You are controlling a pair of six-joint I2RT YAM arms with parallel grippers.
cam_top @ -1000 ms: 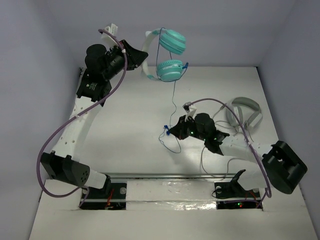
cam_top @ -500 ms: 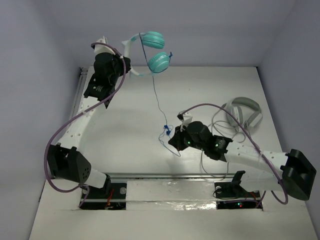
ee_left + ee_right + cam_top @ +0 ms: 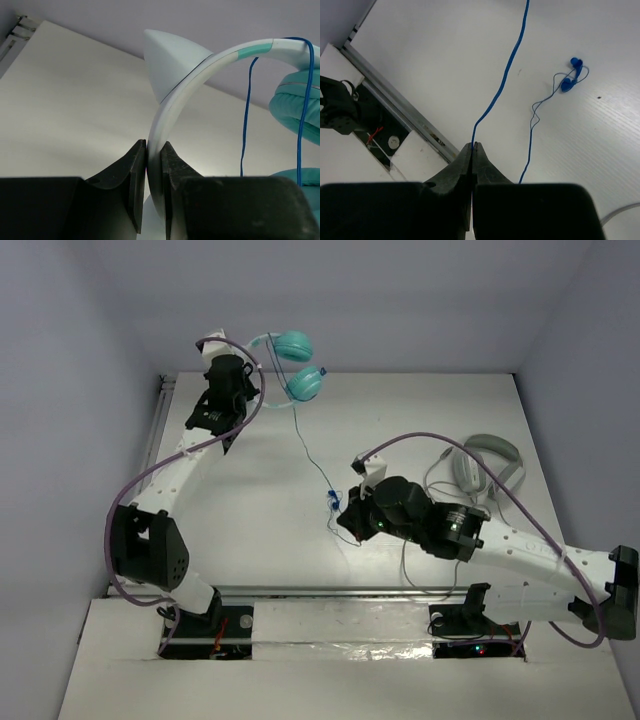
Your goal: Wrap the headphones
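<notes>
Headphones (image 3: 290,365) with teal earcups hang in the air over the far-left part of the counter (image 3: 230,520), well apart from the grey-white headphones (image 3: 490,465) and off to their left. Your left hand (image 3: 153,150) is pressed together on the white headband (image 3: 200,65), pinching it just below a small pointed ear on the band. Both earcups hang beyond the grip, on the side toward the grey-white headphones. The thin blue cord (image 3: 308,445) drops from the earcups and slants down to your right hand (image 3: 473,146), whose fingers are closed tight, pinching the cord at their tips. That hand sits well above the counter, left of the grey-white headphones and nearer the arm bases. Past the pinch, the rest of the cord lies in loose loops on the counter. Its blue earbuds lie just beside the right hand, on the side away from the grey-white headphones.
</notes>
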